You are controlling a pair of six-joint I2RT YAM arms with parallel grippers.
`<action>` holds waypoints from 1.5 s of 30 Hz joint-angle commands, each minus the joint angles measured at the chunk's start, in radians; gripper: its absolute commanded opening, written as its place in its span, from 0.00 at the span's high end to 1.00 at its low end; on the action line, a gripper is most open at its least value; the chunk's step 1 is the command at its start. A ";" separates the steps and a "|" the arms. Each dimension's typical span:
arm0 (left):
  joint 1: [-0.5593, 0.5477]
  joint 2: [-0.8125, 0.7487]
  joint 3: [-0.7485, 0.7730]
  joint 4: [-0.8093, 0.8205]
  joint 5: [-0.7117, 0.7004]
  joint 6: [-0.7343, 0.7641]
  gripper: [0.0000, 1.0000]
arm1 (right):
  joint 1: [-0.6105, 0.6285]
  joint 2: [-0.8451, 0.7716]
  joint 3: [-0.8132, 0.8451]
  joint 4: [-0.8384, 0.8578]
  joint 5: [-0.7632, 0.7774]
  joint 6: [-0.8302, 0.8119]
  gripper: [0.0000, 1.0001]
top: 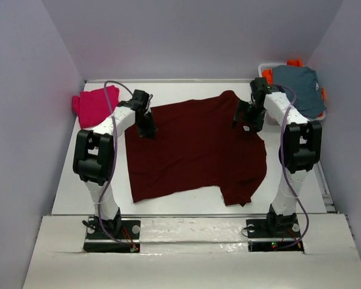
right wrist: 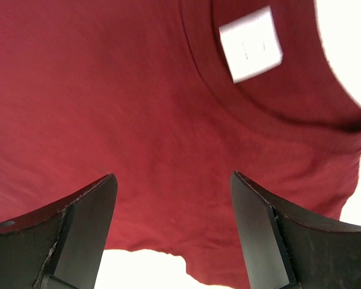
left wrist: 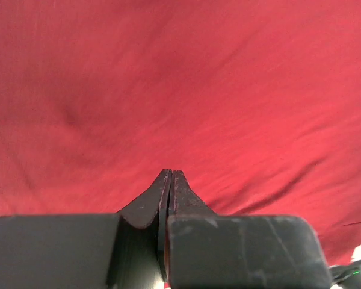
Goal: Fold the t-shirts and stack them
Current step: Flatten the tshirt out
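Left claw (left wrist: 170, 174) closed at maroon t-shirt (top: 195, 150) edge.

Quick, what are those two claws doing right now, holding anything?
Left gripper: closed, tips above the maroon shirt; whether it pinches cloth cannot be told.
Right gripper: open above the shirt, holding nothing.

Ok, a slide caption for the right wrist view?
Open right pincer over the maroon t-shirt, near its collar and white neck label.

Large t-shirt (top: 192, 150) spread at centre; small t-shirt (top: 95, 105) far left; garment pile (top: 298, 87) in bin (top: 263, 65) far right.
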 commanded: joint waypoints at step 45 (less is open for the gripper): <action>-0.004 -0.041 -0.330 -0.091 -0.182 0.070 0.45 | 0.043 -0.077 -0.454 0.064 0.027 -0.023 0.18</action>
